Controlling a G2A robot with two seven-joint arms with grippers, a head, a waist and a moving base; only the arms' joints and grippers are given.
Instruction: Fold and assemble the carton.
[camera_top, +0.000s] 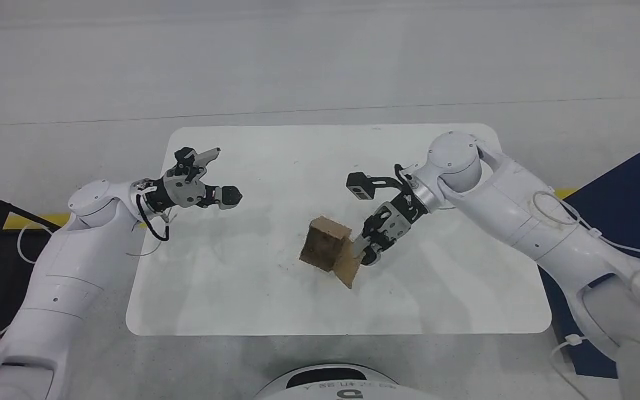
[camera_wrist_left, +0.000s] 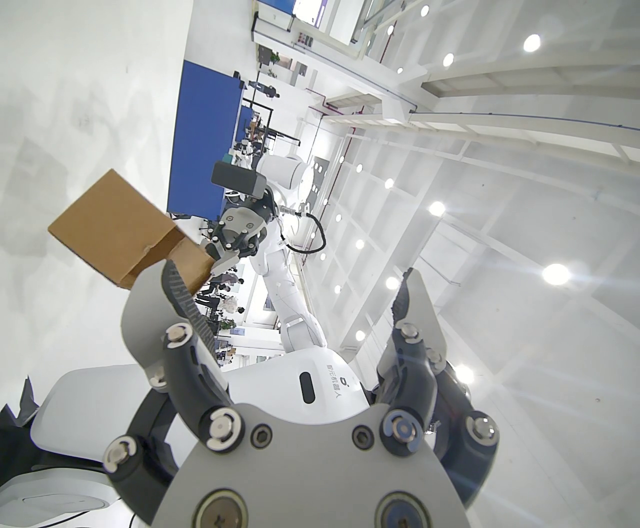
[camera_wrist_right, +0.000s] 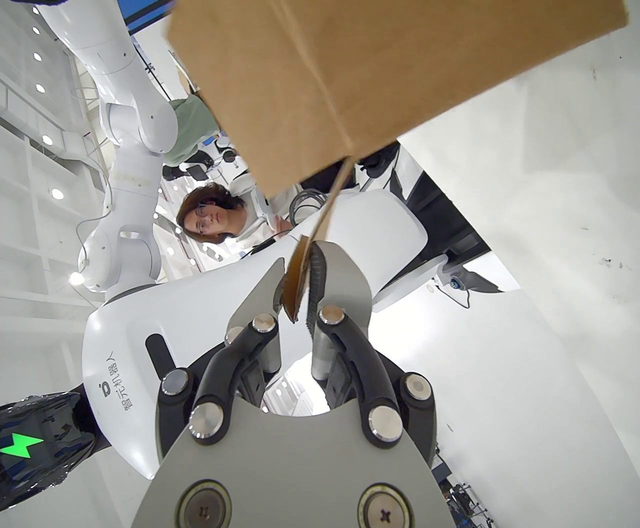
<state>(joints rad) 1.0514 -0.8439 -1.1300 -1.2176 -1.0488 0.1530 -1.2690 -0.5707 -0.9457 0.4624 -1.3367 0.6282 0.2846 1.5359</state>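
A small brown corrugated-cardboard carton is held in the air above the white rectangular table with rounded corners, near its middle and a little toward the right arm's side; in the left wrist view the carton shows 1 open end, turned toward the right arm, and the faces that show are plain brown board.

1 loose cardboard flap sticks out from that open end, on the side nearer the robot; the right gripper is at this flap. Its own wrist view shows the right gripper closed down almost fully, its 2 grey fingers pinching the thin edge of the flap between their ribbed black pads, with the body of the carton just beyond the fingertips. The left wrist view catches the same right gripper touching the carton at the open end.

The left gripper hangs over the left part of the table, well apart from the carton; its 2 fingers are spread wide with nothing between them, and the left gripper points roughly across the table toward the carton and the other arm.
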